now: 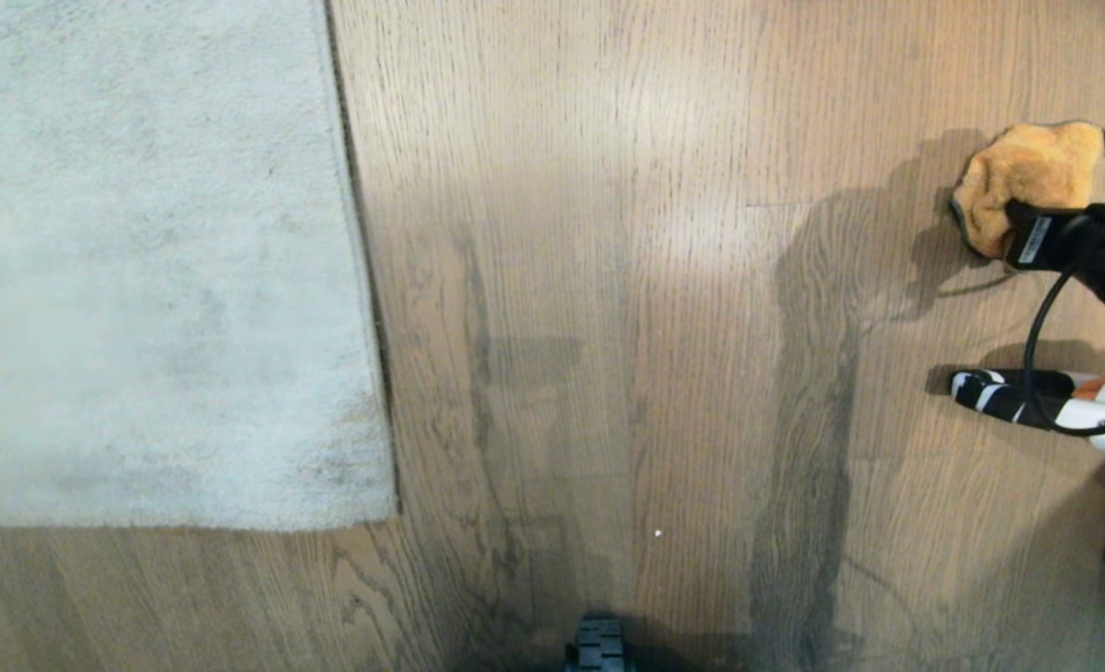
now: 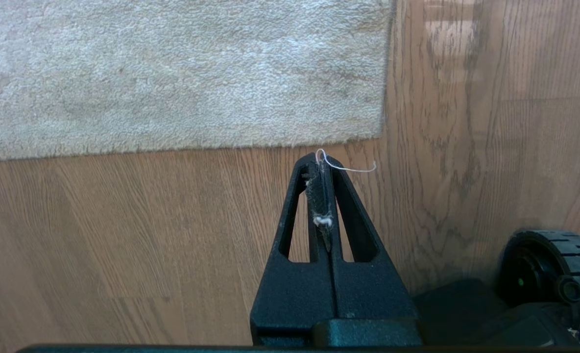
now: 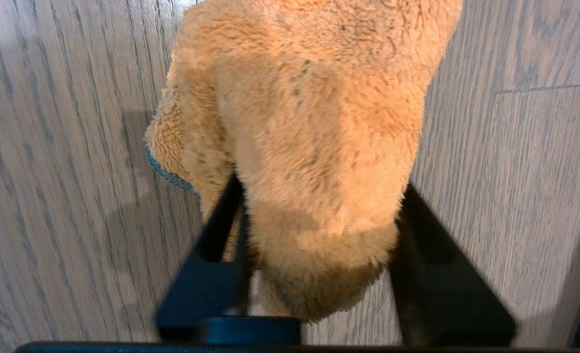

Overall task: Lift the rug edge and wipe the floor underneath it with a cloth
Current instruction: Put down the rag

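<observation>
From my head I see the pale grey rug (image 1: 156,261) lying flat on the left, its edge (image 1: 358,271) and near corner down on the brown wood-grain floor (image 1: 608,280), and far to the right my right jaws (image 1: 1061,201) at the fluffy orange cloth (image 1: 1024,182). Only my right wrist view shows how that stands: the two black fingers (image 3: 206,274) are spread apart with the bunched, soft pile of the cloth (image 3: 314,147) between them, a strip of blue-grey trim peeking out at one side. Whether they press it I cannot tell. My left wrist view alone shows my left jaws (image 2: 323,164) clenched together on nothing, a white thread and lint caught at the tips, hanging over bare planks just short of the rug's short-pile corner (image 2: 368,122).
</observation>
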Controlling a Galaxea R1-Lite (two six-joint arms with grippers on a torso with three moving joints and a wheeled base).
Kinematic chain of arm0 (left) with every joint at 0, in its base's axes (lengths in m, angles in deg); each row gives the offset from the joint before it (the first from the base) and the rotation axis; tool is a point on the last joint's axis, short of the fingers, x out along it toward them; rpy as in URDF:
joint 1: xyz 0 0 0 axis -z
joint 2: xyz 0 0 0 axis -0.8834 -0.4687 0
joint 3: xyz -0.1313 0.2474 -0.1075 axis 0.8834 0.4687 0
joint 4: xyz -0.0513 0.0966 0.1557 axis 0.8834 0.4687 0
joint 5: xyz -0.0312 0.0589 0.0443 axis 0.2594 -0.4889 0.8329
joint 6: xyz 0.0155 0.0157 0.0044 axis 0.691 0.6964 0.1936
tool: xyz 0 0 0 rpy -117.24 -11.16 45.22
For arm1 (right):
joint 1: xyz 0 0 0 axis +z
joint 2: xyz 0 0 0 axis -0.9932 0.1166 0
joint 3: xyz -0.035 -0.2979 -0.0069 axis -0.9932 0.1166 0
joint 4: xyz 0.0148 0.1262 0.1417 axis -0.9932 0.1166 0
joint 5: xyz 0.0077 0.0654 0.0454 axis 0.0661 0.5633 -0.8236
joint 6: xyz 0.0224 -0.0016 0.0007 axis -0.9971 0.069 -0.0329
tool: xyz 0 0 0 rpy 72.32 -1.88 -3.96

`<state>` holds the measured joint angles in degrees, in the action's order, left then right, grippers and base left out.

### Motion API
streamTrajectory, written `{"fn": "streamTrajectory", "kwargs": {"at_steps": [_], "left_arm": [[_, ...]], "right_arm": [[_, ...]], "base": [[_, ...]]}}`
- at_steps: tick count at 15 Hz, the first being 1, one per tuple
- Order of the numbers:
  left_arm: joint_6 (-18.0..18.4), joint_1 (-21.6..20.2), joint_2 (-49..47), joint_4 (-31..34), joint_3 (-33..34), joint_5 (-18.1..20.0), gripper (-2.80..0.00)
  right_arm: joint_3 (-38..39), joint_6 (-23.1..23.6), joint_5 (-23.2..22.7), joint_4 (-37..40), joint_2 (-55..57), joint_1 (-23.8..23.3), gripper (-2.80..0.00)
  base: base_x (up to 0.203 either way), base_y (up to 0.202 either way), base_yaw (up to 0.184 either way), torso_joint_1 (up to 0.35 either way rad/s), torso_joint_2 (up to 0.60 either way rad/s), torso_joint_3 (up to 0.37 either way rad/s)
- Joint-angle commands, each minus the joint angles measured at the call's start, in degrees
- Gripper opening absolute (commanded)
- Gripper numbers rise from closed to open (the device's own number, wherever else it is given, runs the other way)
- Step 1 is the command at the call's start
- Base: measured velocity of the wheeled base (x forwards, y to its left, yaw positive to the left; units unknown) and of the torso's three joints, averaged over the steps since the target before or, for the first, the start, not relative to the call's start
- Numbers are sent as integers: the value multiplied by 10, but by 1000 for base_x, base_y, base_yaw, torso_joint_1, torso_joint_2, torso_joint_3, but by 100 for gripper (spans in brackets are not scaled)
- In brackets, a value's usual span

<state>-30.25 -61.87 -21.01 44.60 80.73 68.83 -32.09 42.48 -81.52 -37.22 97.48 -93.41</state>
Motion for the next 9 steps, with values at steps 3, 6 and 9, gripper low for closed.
{"fn": "streamTrajectory", "kwargs": {"at_steps": [3,6,9], "left_arm": [[0,0,0,0,0,0,-280],[0,0,0,0,0,0,-280],[0,0,0,0,0,0,-280]], "right_arm": [[1,-1,0,0,-2,-3,0],[15,-3,-2,-1,-23,-2,0],[42,-3,-4,5,-68,-3,0]], "base": [[0,0,0,0,0,0],[0,0,0,0,0,0],[0,0,0,0,0,0]]}}
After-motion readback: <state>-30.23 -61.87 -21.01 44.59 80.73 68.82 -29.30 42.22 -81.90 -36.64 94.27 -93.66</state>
